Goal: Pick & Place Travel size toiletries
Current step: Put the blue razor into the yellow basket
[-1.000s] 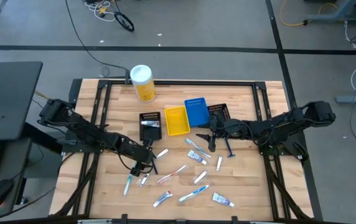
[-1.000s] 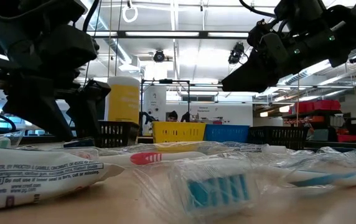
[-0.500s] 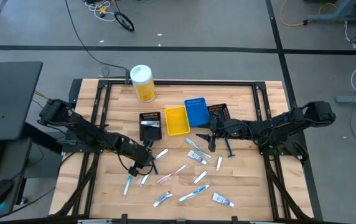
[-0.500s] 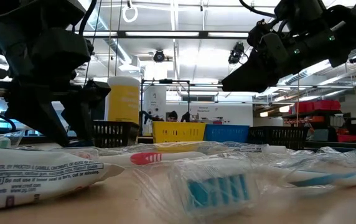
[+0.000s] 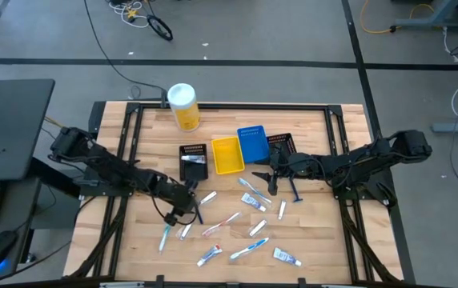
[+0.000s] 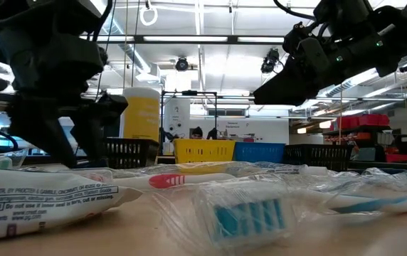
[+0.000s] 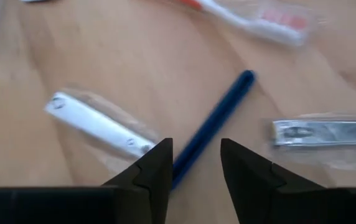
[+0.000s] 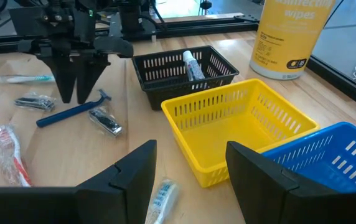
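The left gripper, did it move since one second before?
No. The left gripper sits at the same spot beside the black bin; only its fingers narrowed around the blue razor.

Small tubes, wrapped toothbrushes [image 5: 222, 224] and a blue-handled razor [image 7: 212, 124] lie scattered flat across the wooden table [image 5: 317, 240].

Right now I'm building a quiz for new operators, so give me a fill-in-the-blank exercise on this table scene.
1. The left gripper straddles a ____ razor handle lying on the table.
2. The basket between the black and blue ones is ____.
3. The black basket beside it holds a small white ____.
4. The wipes canister has a ____ lid.

Missing words: blue; yellow; tube; white
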Controlling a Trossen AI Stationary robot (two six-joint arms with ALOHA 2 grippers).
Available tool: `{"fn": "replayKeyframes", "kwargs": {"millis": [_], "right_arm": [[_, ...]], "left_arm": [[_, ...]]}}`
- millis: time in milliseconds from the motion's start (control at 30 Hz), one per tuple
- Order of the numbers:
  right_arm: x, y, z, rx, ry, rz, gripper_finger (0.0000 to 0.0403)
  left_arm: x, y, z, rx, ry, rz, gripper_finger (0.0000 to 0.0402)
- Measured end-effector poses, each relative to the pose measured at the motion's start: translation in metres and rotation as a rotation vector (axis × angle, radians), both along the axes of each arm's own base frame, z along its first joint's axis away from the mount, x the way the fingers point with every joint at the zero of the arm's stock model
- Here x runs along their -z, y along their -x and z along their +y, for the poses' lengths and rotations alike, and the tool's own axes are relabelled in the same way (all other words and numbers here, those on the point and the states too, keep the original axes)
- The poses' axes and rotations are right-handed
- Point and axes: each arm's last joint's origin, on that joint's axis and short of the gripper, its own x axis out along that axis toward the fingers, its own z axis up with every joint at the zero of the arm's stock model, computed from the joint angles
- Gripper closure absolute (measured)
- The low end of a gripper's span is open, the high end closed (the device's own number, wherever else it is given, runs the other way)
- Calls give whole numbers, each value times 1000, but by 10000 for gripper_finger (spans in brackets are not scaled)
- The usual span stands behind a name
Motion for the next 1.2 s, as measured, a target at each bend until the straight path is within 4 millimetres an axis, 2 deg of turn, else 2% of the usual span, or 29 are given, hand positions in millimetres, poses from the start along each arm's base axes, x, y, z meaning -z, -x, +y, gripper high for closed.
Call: {"fn": "replayKeyframes", "kwargs": {"millis": [167,367,700,967,1100,1200], "right_arm": [[0,0,0,0,0,0,199],[-1,0,0,0,-1,-8,199],[-3,-1,0,-9,27,-28,199],[-5,-2,1,-24,-6,-51,199],[-5,-2,2,-57,-23,-53,199],[-5,-2,2,-58,-23,-53,199]], "left_arm": [[-5,-12,5,-6,24,15,257],[5,-30,1,74,-7,109,257],[6,-34,1,79,-32,157,261],[7,-35,0,-7,45,173,319],[6,-38,0,-84,96,149,352],[3,-42,0,-128,102,93,363]]}}
